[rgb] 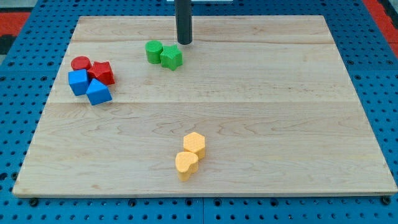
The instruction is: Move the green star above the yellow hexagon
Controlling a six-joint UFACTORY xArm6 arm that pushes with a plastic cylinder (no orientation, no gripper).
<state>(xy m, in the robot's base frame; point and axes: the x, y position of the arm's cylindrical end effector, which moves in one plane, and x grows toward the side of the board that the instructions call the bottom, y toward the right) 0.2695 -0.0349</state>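
While my tip (185,42) sits just far-right of green star (171,57), you're approaching; no hand fitted; next push star near-right toward yellow hexagon (194,144).

Rod (184,18) upper part cut by top edge.

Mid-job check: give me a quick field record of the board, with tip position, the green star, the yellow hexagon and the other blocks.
tip: my tip on the board near the view's top, just up-right of the green star
green star: touching the green cylinder on its left
yellow hexagon: low centre, against the yellow heart
other blocks: red cylinder, red star, blue cube, blue block, clustered at the view's left
task state: star not yet near hexagon
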